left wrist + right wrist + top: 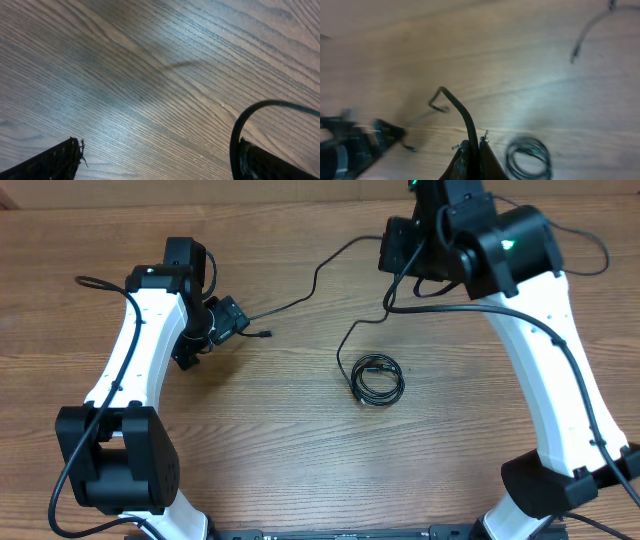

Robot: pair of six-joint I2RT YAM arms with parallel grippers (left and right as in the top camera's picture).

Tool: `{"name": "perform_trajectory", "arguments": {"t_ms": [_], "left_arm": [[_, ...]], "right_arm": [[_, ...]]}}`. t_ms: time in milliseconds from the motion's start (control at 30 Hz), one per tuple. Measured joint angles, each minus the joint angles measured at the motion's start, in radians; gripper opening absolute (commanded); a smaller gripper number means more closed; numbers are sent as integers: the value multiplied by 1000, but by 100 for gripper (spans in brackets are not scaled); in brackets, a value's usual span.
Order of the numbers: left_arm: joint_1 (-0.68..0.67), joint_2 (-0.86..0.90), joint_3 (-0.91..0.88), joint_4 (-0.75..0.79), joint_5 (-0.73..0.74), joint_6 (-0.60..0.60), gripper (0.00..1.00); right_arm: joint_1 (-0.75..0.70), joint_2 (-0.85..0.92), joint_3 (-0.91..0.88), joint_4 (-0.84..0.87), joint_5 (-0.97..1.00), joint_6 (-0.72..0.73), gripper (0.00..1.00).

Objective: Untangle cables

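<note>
A thin black cable (318,275) runs across the table from my left gripper (232,320) up to my right gripper (398,252). Its small plug end (266,335) lies beside the left gripper. In the right wrist view my right gripper (472,145) is shut on this cable (457,107), which rises from between the fingers. In the left wrist view my left gripper (160,150) is open, and a cable loop (240,125) curves against its right finger. A coiled bundle of black cable (378,380) lies mid-table with a strand (345,340) leading up. It also shows in the right wrist view (529,157).
The wooden table (300,450) carries both white arms, the left arm (135,370) and the right arm (550,350). Thicker black arm wires (590,240) hang by each arm. Another loose strand (585,32) shows at the top right of the right wrist view.
</note>
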Motion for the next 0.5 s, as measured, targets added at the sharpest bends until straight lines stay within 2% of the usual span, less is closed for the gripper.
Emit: {"name": "perform_trajectory", "arguments": {"t_ms": [200,367,500], "left_arm": [[0,0,0,0,11,18,99],[0,0,0,-7,15,18,100],[0,0,0,-7,15,18,100]], "right_arm": [[0,-1,161,11,-98,7,4],[-11,-1,222,29,-132,12,4],[-94,-1,248,45,-154,19,4]]}}
